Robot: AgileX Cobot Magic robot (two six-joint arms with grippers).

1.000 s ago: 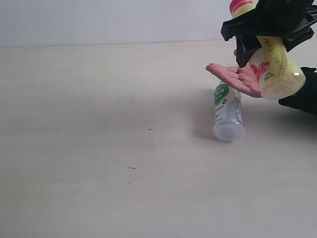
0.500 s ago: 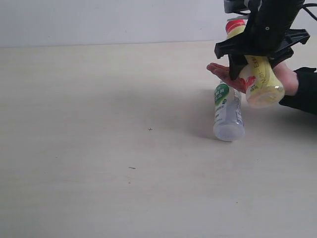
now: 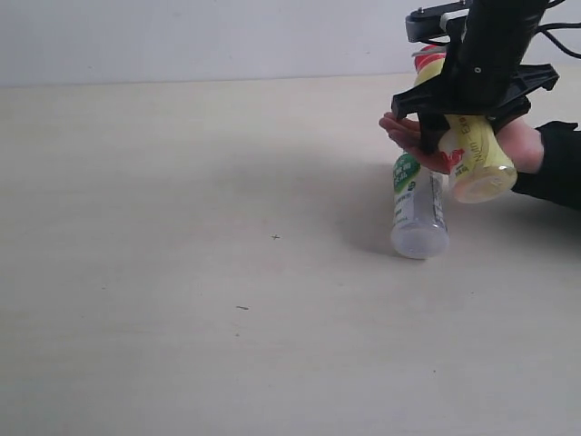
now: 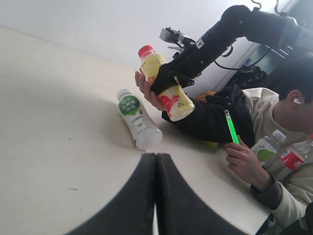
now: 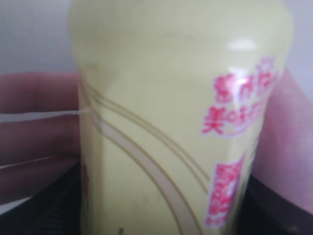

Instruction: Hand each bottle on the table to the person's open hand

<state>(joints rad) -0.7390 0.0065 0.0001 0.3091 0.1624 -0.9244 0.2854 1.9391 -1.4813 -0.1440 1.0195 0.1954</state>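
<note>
The yellow-labelled bottle (image 3: 477,156) with a red cap hangs tilted, base toward the camera, with my right gripper (image 3: 467,113) shut on its body. It rests against the palm of the person's open hand (image 3: 410,134). The right wrist view is filled by this bottle (image 5: 176,122), with the hand's fingers (image 5: 34,122) behind it. A white bottle with a green label (image 3: 418,207) lies on the table (image 3: 182,272) just below the hand. My left gripper (image 4: 155,157) is shut and empty, well short of the white bottle (image 4: 138,121).
The person sits at the table's right side in a dark sleeve (image 3: 556,173). Their other hand holds a green stick (image 4: 231,128). Two more bottles, one white-green (image 4: 265,148) and one red-labelled (image 4: 292,157), rest against the person's body.
My right gripper has carried the yellow bottle down and left into the open palm. The white bottle on the table has stayed where it was.
</note>
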